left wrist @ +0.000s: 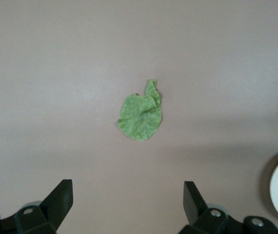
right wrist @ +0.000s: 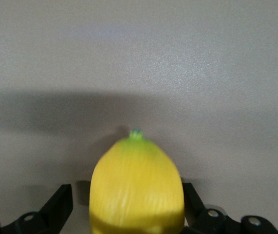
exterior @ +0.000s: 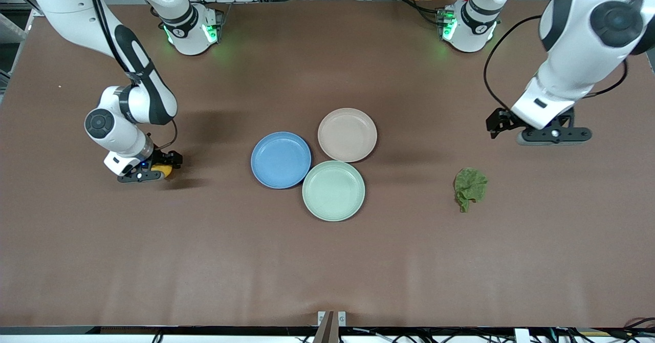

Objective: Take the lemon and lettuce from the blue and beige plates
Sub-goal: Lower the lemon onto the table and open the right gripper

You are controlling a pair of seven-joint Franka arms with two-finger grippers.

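now smooth yellow lemon [right wrist: 136, 187] between parted right pincer [right wrist: 129, 202] fingers, left pincer [left wrist: 128, 202] wide open

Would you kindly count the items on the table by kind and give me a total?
Plates: 3, namely the blue plate, beige plate and mint-green plate, all bare.
Lemons: 1, the lemon between the right gripper's fingers.
Lettuce leaves: 1, the lettuce lying on the table.
Total: 5

No readable text, label, brand or number on anything here.
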